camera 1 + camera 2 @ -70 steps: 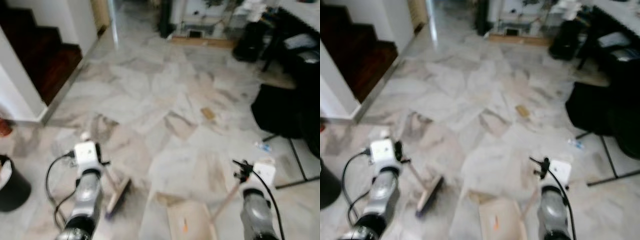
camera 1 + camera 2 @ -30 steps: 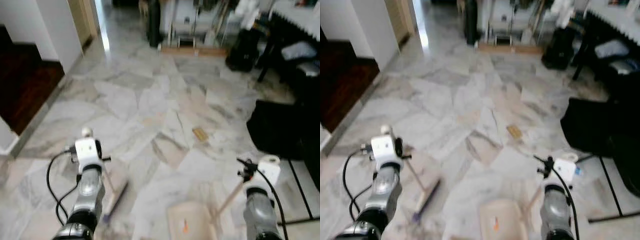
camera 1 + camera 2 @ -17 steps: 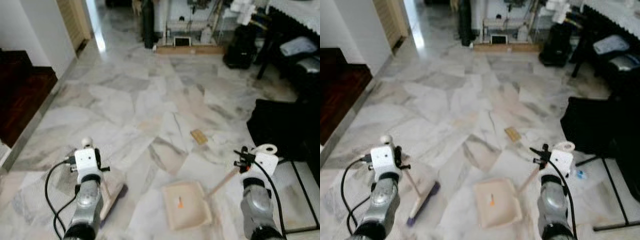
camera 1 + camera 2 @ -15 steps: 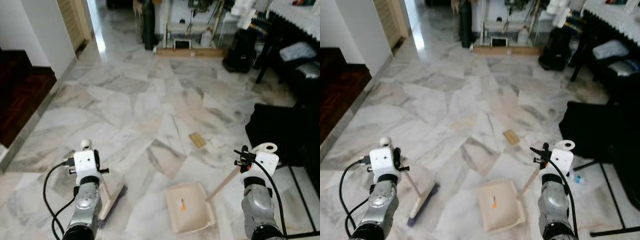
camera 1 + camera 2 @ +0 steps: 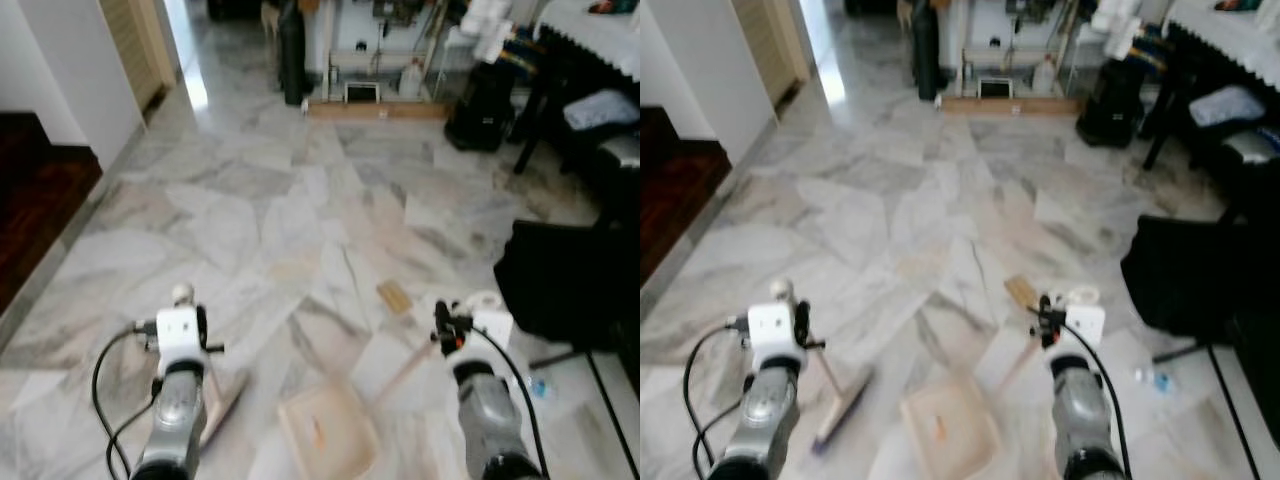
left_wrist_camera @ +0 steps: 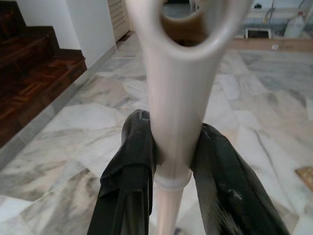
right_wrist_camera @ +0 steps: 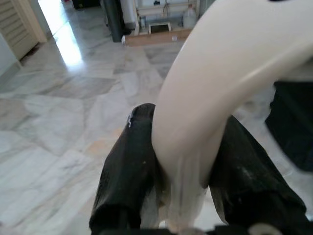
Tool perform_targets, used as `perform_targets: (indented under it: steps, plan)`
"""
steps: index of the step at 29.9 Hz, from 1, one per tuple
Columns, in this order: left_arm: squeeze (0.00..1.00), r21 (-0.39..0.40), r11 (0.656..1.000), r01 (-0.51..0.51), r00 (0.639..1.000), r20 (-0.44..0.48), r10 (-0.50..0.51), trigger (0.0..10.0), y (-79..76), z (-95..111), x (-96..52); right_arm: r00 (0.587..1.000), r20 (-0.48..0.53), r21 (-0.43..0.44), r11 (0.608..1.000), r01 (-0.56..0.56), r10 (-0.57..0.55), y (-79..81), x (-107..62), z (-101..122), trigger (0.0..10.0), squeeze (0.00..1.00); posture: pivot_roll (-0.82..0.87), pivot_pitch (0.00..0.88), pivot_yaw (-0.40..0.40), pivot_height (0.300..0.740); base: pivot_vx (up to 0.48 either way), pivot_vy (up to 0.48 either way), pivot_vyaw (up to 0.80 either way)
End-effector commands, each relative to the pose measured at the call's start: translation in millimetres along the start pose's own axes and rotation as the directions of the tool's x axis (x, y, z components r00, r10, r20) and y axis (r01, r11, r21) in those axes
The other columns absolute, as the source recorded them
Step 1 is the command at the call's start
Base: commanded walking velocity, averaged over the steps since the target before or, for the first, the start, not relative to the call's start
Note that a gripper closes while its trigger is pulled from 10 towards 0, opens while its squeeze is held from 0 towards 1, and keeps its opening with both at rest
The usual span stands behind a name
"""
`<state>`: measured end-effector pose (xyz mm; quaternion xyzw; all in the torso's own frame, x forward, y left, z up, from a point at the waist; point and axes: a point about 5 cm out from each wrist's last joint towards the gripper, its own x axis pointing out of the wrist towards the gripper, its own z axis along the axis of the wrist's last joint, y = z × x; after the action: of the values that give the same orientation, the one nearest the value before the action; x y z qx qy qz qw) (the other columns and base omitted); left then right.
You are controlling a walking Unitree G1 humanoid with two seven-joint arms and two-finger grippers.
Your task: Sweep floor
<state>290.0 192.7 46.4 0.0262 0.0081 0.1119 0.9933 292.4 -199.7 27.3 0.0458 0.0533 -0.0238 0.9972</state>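
Observation:
My left gripper (image 6: 173,126) is shut on the cream broom handle (image 6: 178,73). The broom's head (image 5: 222,398) rests on the marble floor just right of my left arm. Shut on the cream dustpan handle (image 7: 220,63) is my right gripper (image 7: 186,117). The beige dustpan (image 5: 325,435) lies flat on the floor between my arms, with a small orange bit (image 5: 318,430) inside. A brown flat scrap (image 5: 394,296) lies on the floor just beyond the dustpan, near my right wrist.
A black chair (image 5: 560,280) stands close on the right, with a small blue-white scrap (image 5: 540,387) beside it. Dark wooden stairs (image 5: 30,190) are on the left. Black bags (image 5: 485,95) and clutter line the far wall. Open marble floor stretches ahead.
The view has moved forward over the floor. My right arm and the dustpan have shifted to the left, toward the broom. The left arm still holds the broom in the same place.

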Motion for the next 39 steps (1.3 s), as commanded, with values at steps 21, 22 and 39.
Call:
perform_targets:
  steps: [21, 22, 39]
  plan:
    - [0.0, -0.003, 1.0, 0.012, 0.999, 0.039, -0.012, 10.0, -2.2, 12.9, 9.5, 0.999, -0.032, 0.023, 1.0, -0.013, 0.013, 1.0, 2.1, -3.8, 10.0, 0.0, -0.03, 0.0, -0.007, 0.74, 0.34, 0.0, 0.0]
    - [0.0, -0.002, 1.0, 0.011, 0.999, 0.04, -0.011, 10.0, -2.1, 13.1, 9.7, 0.999, -0.032, 0.023, 1.0, -0.013, 0.014, 1.2, 2.2, -3.7, 10.0, 0.0, -0.02, 0.0, -0.007, 0.74, 0.337, 0.0, 0.0]
    - [0.0, -0.016, 1.0, -0.01, 0.998, 0.065, 0.011, 10.0, -1.1, 22.5, 17.3, 0.999, 0.046, 0.024, 1.0, -0.012, 0.01, 8.5, 9.3, 10.1, 10.0, 0.0, -0.02, 0.021, -0.015, 0.74, 0.338, 0.0, 0.0]
